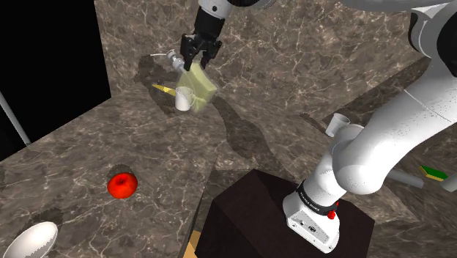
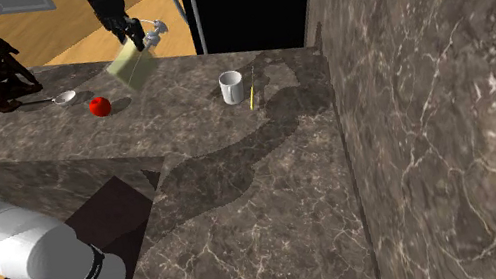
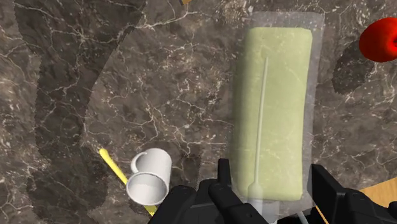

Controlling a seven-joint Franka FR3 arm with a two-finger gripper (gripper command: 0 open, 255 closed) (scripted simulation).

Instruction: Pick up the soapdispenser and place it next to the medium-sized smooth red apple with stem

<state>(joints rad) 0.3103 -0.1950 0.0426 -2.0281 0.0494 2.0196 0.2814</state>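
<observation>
The soap dispenser (image 1: pixel 199 82) is a clear bottle of pale green liquid with a white pump, hanging tilted above the dark marble counter (image 1: pixel 88 154). My gripper (image 1: pixel 199 59) is shut on its pump end. In the second exterior view the gripper (image 2: pixel 134 34) holds the dispenser (image 2: pixel 131 68) in the air above and just right of the red apple (image 2: pixel 100 106). In the wrist view the fingers (image 3: pixel 224 178) clasp the dispenser (image 3: pixel 272 114) near its neck, and the apple (image 3: pixel 382 38) lies to the right of the bottle's far end. The apple (image 1: pixel 122 185) rests on the counter, well toward the shoulder view's lower left.
A white mug (image 1: pixel 183 98) and a yellow pencil (image 1: pixel 165 89) lie off to one side of the dispenser. The white head of a spoon sits at the counter's near left corner. The spoon (image 2: pixel 58 98) lies beyond the apple. A second white mug (image 1: pixel 338 124) stands behind the arm.
</observation>
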